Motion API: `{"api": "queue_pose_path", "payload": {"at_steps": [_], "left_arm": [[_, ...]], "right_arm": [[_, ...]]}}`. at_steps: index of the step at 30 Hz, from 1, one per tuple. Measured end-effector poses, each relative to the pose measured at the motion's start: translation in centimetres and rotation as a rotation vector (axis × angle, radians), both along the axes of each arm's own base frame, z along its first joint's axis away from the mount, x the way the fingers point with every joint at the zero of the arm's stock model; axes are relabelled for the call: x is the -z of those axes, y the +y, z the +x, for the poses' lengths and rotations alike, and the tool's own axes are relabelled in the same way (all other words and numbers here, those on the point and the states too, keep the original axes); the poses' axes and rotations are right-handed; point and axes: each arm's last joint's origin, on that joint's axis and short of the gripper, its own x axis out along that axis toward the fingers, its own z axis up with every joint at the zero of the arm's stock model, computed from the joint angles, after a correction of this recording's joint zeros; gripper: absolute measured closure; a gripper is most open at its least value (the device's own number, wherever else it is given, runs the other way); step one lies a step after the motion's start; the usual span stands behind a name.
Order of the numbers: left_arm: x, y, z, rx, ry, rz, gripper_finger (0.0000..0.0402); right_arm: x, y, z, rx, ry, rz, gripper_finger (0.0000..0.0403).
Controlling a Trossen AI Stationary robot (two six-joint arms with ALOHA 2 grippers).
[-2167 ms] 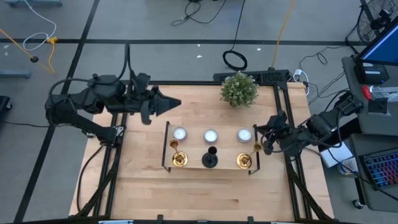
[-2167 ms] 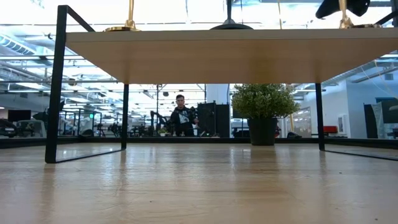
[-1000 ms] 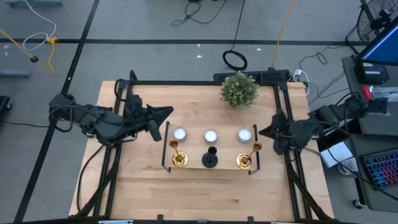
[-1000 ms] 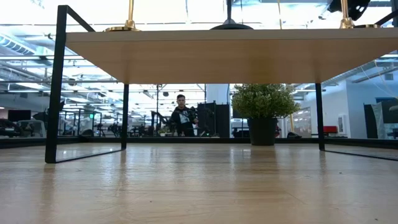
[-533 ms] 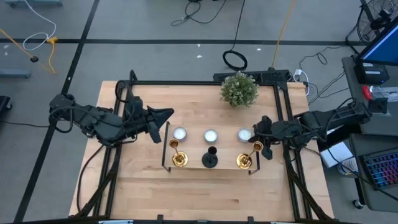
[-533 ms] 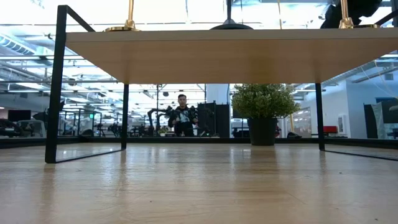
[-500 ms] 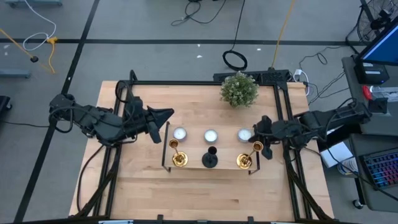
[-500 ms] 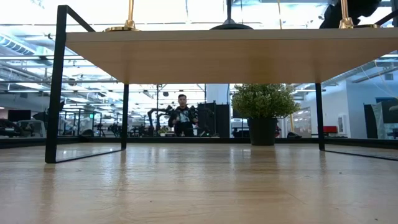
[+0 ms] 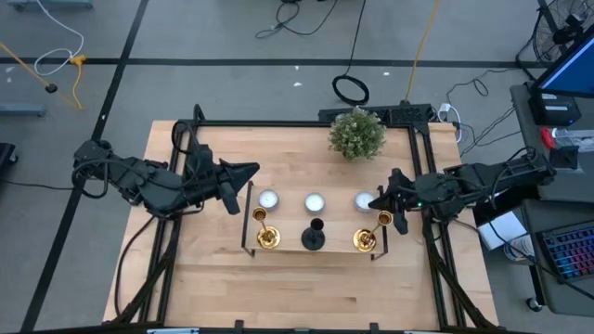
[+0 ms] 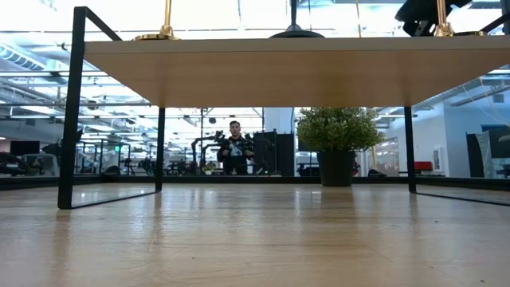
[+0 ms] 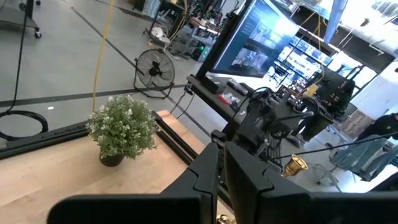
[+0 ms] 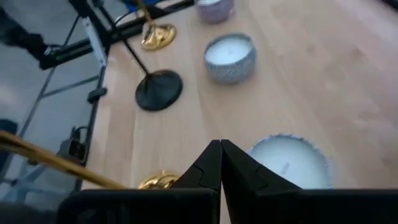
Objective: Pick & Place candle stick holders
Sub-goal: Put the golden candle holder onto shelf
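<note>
Two gold candlesticks (image 9: 266, 238) (image 9: 364, 240) and a black one (image 9: 314, 238) stand on their round bases along the near side of the wooden stand (image 9: 339, 223). My right gripper (image 9: 375, 200) is shut and empty. It hovers over the stand's right end, above the right white candle (image 12: 286, 158), with the right gold candlestick's stem (image 12: 56, 165) beside it, apart. In the low view my right gripper (image 10: 418, 12) shows next to that stem (image 10: 441, 16). My left gripper (image 9: 252, 169) is shut and empty, off the stand's far left corner.
Three white candles (image 9: 315, 202) stand in a row on the stand's far side. A potted plant (image 9: 356, 133) stands at the table's far edge. A person shows in the room behind, in the low view (image 10: 233, 151).
My right gripper has moved toward the table's left, from beside the stand's right end to over the right white candle, close to the right gold candlestick. It stays shut. The candlesticks have not moved.
</note>
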Motion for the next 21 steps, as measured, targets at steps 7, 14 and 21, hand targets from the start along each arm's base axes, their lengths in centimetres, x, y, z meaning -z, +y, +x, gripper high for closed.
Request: {"api": "queue_pose_path", "payload": {"at_steps": [7, 14, 21], "left_arm": [[0.0, 0.0, 0.0, 0.0, 0.002, 0.004, 0.0371], [0.0, 0.0, 0.0, 0.0, 0.002, 0.003, 0.0371], [-0.01, 0.05, 0.01, -0.002, 0.003, 0.006, 0.0371]], "right_arm": [[-0.36, -0.1, -0.26, 0.013, -0.032, 0.014, 0.0403], [-0.6, -0.06, -0.13, 0.013, -0.06, 0.02, 0.0403], [-0.61, -0.14, -0.13, 0.032, -0.063, 0.001, 0.0403]]}}
